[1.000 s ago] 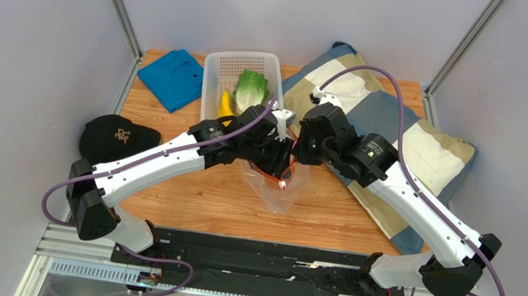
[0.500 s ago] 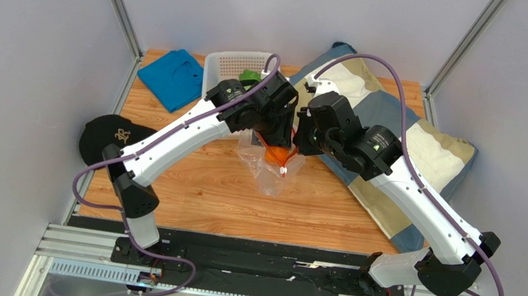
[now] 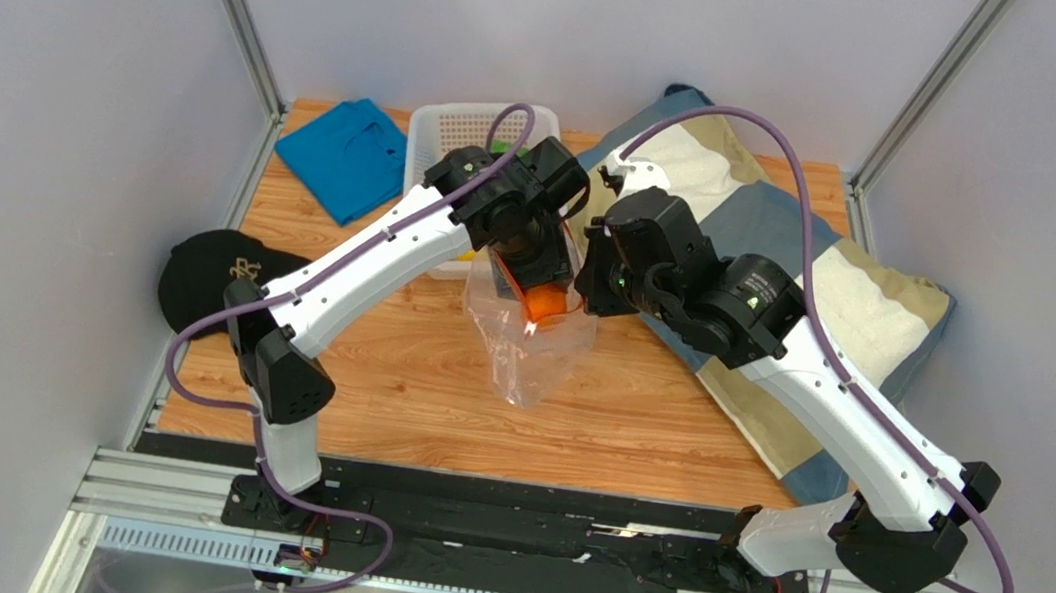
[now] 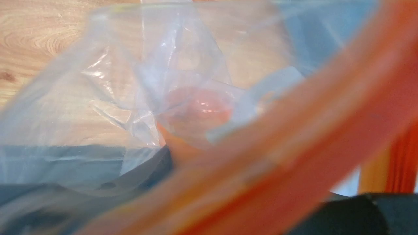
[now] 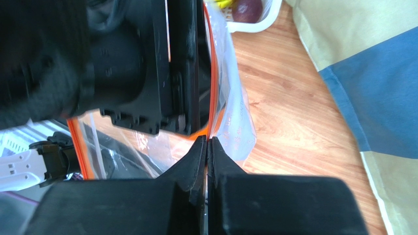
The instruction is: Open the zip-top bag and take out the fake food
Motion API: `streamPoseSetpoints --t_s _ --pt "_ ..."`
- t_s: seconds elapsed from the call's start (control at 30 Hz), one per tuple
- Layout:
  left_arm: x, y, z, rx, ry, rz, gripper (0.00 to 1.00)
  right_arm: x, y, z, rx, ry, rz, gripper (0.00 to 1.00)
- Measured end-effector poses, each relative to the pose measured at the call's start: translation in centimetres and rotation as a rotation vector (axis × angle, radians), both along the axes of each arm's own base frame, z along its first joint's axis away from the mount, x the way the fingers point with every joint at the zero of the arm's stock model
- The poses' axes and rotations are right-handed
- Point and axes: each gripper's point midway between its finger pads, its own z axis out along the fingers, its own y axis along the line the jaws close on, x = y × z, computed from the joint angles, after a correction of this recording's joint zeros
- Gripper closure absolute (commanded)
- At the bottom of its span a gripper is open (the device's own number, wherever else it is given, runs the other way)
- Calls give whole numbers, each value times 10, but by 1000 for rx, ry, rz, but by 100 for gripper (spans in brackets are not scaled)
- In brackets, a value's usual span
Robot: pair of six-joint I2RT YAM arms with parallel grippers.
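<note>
Top view: the zip-top bag (image 3: 529,365) hangs above the tabletop (image 3: 387,385) centre, with the orange (image 3: 544,303) at its mouth under the left claw (image 3: 533,267). Left wrist view: the orange is blurred behind plastic, and the left claw's state cannot be told. Right wrist view: the right claw (image 5: 207,144) is clamped on the bag rim. Release that clamp and draw the orange straight out. Since one second earlier, the left arm has swung toward the far edge, covering the basket (image 3: 453,123).

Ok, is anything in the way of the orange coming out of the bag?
Only the bag itself, it seems: the orange sits near the mouth at the left tool, with crumpled film and the zip strip around it. The right tool pinches the rim.
</note>
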Motion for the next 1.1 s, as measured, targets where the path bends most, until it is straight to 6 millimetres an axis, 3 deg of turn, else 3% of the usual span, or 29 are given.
streamPoseSetpoints --t_s 0.2,0.27,0.3,0.43,0.57,0.63,0.67,0.9,1.03,1.1 --pt "4 -3 3 -46 12 60 100 -1 2 -7 -11 13 -32 99" --pt "4 -7 4 -78 1 51 100 0 -2 -14 -33 13 -45 80" --pt "3 -8 4 -93 -1 44 100 0 -4 -19 -45 18 -47 62" --pt "-9 -17 10 -194 -7 -23 100 -1 -6 -26 -42 51 -44 48" --pt "-12 -21 13 -240 -32 -95 100 -2 -25 -22 43 97 -63 20" --pt "-13 -23 12 -248 -36 -132 100 -6 -35 -20 81 109 -66 14" --pt "-14 -24 11 -249 -40 -159 100 -10 -37 -18 100 108 -59 7" --pt "-21 -40 19 -313 -89 -353 100 -70 -39 -28 280 114 158 2" --pt "-26 -51 24 -405 -116 -410 100 -92 -35 -49 362 101 262 0" --pt "-27 -54 29 -443 -120 -424 100 -99 -34 -69 373 110 294 0"
